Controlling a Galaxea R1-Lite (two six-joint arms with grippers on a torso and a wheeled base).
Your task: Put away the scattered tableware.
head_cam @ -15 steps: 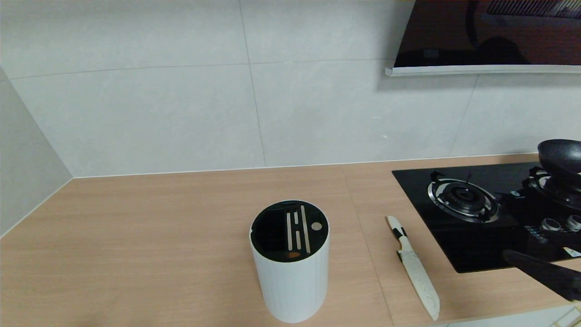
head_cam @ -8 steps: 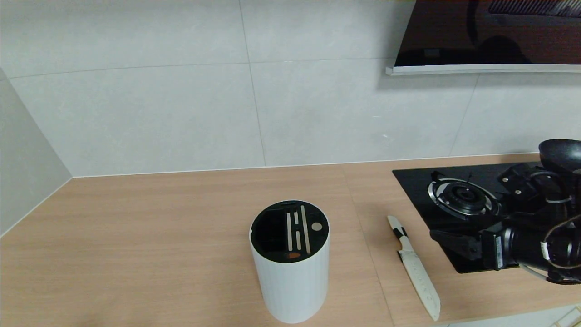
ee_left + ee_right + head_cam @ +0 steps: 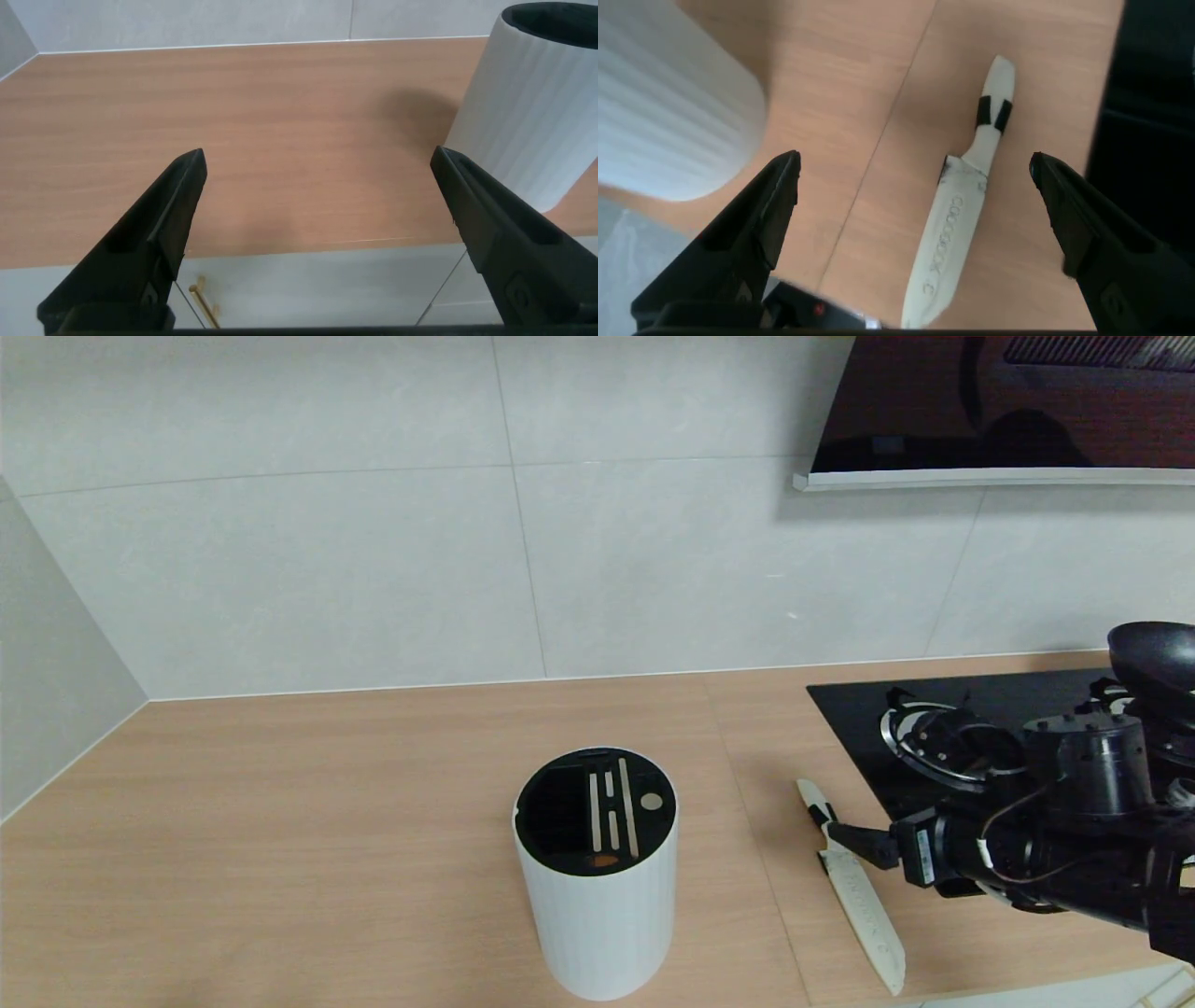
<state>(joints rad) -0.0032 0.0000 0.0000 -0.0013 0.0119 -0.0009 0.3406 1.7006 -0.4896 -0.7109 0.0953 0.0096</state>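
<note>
Bright, even and soft, lit from above. Beyond the left gripper's (image 3: pixel 316 163) jaws, a faint smudge of shadow on the counter (image 3: pixel 262 112) beside the holder (image 3: pixel 523 103). Between the right gripper's (image 3: pixel 913 161) jaws, flat light, barely any shadow under the knife (image 3: pixel 951 241); near white on the holder by one jaw, near black on the hob (image 3: pixel 1153 84) by the other. Dim reflections in the hood (image 3: pixel 999 411); tile joints (image 3: pixel 280 476) bowed in the head view.
</note>
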